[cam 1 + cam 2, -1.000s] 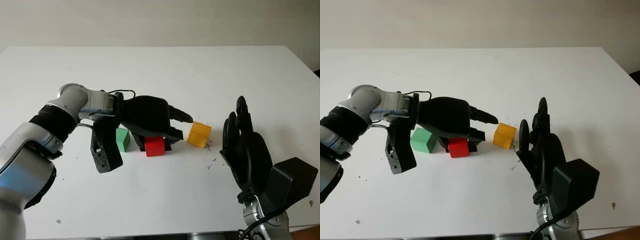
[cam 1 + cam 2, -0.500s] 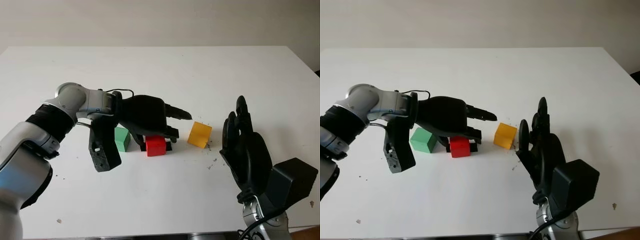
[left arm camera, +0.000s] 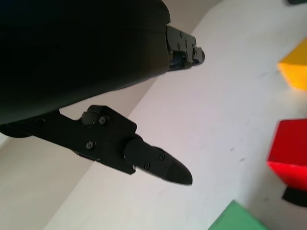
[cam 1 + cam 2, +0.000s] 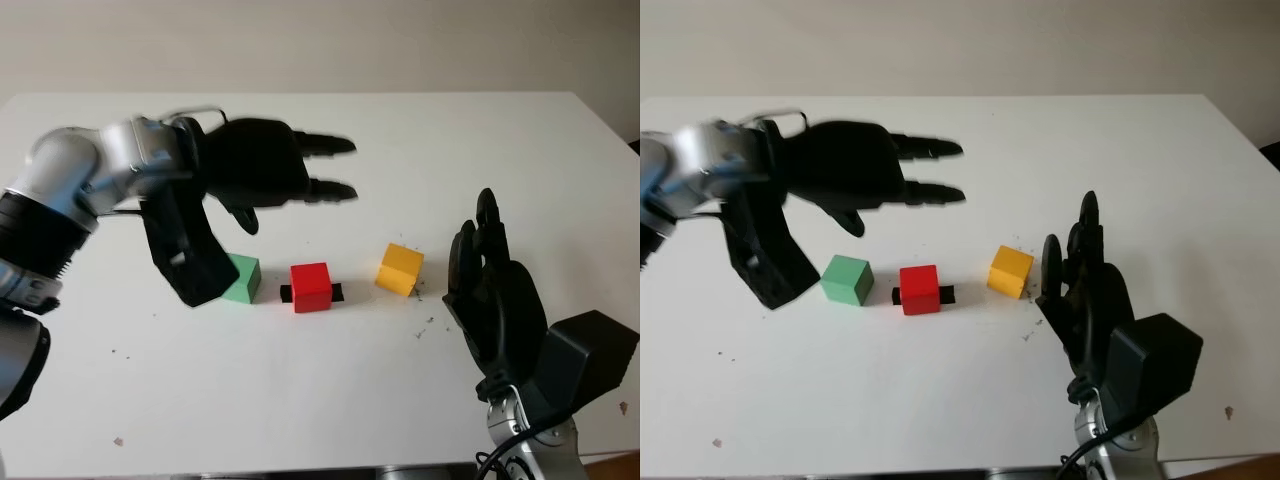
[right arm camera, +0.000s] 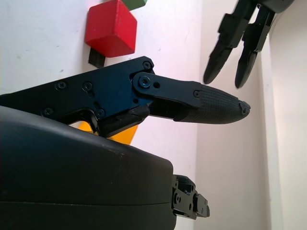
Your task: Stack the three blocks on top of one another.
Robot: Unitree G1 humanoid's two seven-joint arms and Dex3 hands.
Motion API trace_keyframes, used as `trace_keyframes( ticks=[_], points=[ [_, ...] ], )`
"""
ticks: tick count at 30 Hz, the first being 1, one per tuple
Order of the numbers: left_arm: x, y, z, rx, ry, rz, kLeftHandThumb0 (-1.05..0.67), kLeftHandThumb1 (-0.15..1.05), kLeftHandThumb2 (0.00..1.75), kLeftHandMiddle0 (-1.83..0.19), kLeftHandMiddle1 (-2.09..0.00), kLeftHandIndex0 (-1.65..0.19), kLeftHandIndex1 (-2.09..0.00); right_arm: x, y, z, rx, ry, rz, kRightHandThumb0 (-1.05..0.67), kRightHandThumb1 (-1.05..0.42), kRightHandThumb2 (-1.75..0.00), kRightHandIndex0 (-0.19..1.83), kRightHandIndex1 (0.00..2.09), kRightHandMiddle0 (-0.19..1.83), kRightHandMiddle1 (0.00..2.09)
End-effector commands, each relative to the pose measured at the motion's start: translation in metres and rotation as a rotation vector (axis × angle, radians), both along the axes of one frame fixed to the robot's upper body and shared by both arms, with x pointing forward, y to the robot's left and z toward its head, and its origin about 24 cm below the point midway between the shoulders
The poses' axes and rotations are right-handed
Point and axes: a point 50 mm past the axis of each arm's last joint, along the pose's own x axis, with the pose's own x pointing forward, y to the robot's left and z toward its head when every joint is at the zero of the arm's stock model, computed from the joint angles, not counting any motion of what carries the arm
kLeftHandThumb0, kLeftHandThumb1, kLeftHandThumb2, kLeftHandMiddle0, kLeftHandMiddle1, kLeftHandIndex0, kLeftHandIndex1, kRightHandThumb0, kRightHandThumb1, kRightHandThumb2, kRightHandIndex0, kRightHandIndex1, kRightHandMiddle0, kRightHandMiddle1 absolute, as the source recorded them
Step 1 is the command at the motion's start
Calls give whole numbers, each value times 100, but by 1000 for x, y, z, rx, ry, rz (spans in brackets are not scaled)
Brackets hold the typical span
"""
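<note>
Left eye view: left hand off the red block, no stack yet

Left robot hand (image 4: 285, 178) has lifted clear of the red block (image 4: 310, 287) and hangs above it, released, holding nothing. Red, green block (image 4: 240, 277) and yellow block (image 4: 399, 269) all sit singly in a row mid-bench (image 4: 330, 390). Right robot hand (image 4: 492, 295) open near the front edge. Looks like a missed or aborted grasp.

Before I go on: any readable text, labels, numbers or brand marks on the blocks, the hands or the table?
None: no readable text anywhere.
green block: plain faces.
red block: plain faces; it sits on a small black piece, also unmarked.
yellow block: plain faces.
left hand, open above the blocks: plain black.
right hand, open beside the yellow block: plain black.
table: bare white.
</note>
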Motion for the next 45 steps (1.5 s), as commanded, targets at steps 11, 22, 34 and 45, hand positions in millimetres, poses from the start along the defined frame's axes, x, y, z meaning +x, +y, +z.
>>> trace_keyframes(
  ticks=[11, 22, 34, 45],
  points=[
    [15, 78, 17, -1113, 252, 178, -68, 100, 9, -2, -8, -13, -6, 34, -35, 46, -281, -137, 33, -70, -105, -53, -15, 5, -11, 7],
    [-28, 95, -95, -1720, 312, 341, -69, 105, 57, 3, -4, 2, -1, 63, -56, 100, -793, -166, 230, -70, -97, -6, -5, 10, 4, 12],
    [-51, 83, -150, -1935, 399, 464, -65, 105, 61, 18, -3, 19, -1, 79, -50, 117, -1376, -190, 405, -63, -78, -4, 6, 10, 28, 15],
    [-59, 76, -159, -2008, 402, 469, -65, 105, 71, 19, -2, 18, -2, 84, -47, 103, -1768, -249, 551, -56, -79, -6, 3, 6, 32, 11]
  ],
)
